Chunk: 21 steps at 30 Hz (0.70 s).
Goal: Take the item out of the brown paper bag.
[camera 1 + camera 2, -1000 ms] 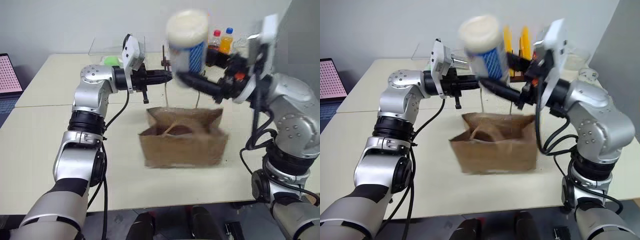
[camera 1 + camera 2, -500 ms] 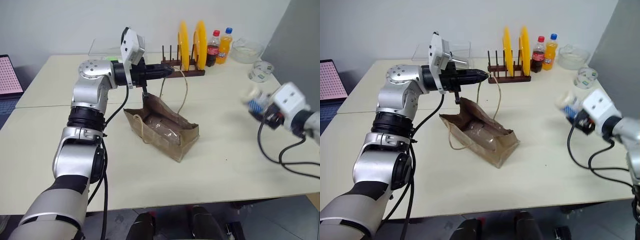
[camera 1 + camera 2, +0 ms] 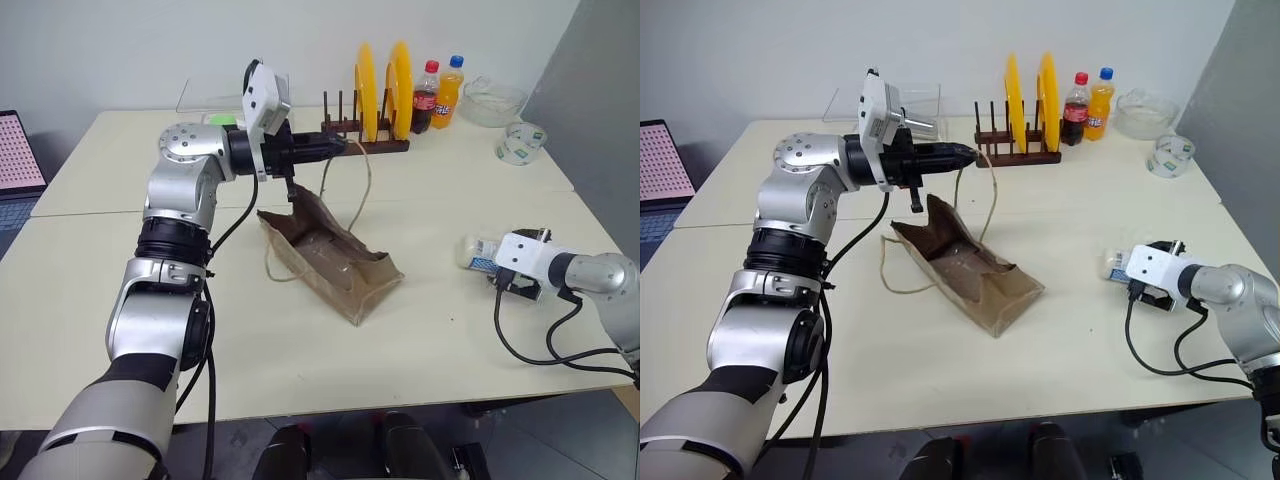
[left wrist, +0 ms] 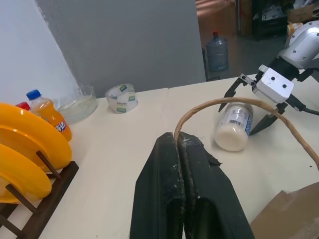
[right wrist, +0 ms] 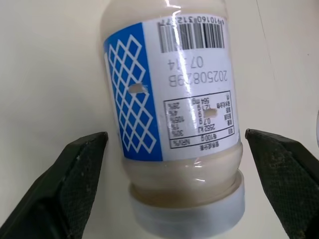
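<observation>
I have the left hand (image 4: 180, 144) clamped shut on one pale loop handle (image 4: 239, 102) of the brown paper bag (image 3: 330, 262), which slumps mid-table with its mouth facing up. My right hand (image 5: 172, 164) stands spread wide on either side of the item (image 5: 172, 99), a whitish bottle with a blue label lying on the table (image 3: 420, 350) at the right, fingers (image 5: 70, 174) clear of it.

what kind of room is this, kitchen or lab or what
Probably a lab or office test setup, not a real kitchen: plain pale tables pushed together, props such as a dish rack with yellow plates and two soda bottles, and a water-cooler jug on the floor of a bare back room.
</observation>
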### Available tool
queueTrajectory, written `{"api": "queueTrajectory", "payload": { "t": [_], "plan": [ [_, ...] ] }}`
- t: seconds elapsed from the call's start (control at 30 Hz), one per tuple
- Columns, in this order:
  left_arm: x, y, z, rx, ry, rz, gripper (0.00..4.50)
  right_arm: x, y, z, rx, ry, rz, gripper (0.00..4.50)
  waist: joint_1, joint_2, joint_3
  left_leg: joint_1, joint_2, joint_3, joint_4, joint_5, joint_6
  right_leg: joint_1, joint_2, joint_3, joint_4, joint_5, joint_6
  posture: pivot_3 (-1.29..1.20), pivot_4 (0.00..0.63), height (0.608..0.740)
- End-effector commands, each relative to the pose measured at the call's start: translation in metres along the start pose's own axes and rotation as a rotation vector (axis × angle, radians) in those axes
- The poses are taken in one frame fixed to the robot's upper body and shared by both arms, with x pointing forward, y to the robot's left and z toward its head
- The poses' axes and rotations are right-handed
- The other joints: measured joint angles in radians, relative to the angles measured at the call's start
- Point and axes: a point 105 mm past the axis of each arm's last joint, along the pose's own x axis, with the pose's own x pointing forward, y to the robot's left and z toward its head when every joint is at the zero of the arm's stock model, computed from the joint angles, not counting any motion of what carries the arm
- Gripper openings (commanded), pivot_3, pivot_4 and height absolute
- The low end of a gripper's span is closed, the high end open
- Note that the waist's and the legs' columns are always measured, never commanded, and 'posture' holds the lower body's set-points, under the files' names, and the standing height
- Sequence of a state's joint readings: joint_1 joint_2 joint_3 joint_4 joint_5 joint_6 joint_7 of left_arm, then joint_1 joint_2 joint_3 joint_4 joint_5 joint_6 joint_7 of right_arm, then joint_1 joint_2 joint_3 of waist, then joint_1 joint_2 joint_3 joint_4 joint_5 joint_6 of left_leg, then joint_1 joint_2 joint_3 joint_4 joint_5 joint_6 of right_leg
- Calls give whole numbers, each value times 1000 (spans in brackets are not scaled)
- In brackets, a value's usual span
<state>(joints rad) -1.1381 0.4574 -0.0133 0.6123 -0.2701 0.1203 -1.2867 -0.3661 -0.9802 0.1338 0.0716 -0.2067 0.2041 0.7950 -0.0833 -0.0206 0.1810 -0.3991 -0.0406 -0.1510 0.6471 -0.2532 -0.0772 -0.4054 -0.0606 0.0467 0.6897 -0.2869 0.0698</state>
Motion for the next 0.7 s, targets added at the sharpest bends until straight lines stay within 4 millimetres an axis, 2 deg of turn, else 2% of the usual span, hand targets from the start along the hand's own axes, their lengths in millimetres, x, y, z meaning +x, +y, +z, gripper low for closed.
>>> {"api": "queueTrajectory", "payload": {
  "t": [0.03, 0.13, 0.2, 0.37, 0.5, 0.6, 0.7],
  "plan": [
    [-2, -1, 12, 37, -28, -3, 0, -23, -18, 2, 15, -21, -55, 4466, 1, 0, 0, 0, 0, 0, 0, 0, 0, 0, 0, 0, 0, 0, 0, 0, 150, 740],
    [-2, -2, 12, 30, -33, -6, 0, -44, -22, 5, 112, -63, -87, 4466, 3, 0, 0, 0, 0, 0, 0, 0, 0, 0, 0, 0, 0, 0, 0, 0, 150, 740],
    [-1, -2, 12, 26, -36, -2, 0, -64, -21, 16, 174, -132, -116, 4466, 6, 0, 0, -1, 0, -1, 0, 0, 1, 0, 0, 0, 0, 0, 0, 0, 150, 740],
    [-3, -1, 8, 25, -24, 5, 0, -105, 7, 84, 300, -479, -128, 4466, 4, 0, 0, 0, 1, -1, 0, -1, 3, 1, 0, -1, 1, 0, 0, 0, 150, 740],
    [-9, 2, 3, 23, 24, 17, 0, -114, 51, 146, 407, -726, -113, 4466, 4, 0, 0, 0, 1, -2, 1, -1, 3, 1, 0, -2, 2, 0, 0, 0, 150, 740],
    [-13, 6, 3, 21, 41, 32, 597, -111, 58, 168, 472, -801, -143, 4500, 3, -1, -1, 1, 1, -2, 1, -1, 3, 1, 1, -1, 2, 0, 0, 0, 150, 740],
    [-22, 9, 7, 25, 48, 57, 1565, -104, 53, 184, 517, -859, -178, 4500, 3, -1, -1, 1, 0, -3, 2, -1, 3, 1, 0, -1, 3, 0, 0, 0, 150, 740]
  ]
}}
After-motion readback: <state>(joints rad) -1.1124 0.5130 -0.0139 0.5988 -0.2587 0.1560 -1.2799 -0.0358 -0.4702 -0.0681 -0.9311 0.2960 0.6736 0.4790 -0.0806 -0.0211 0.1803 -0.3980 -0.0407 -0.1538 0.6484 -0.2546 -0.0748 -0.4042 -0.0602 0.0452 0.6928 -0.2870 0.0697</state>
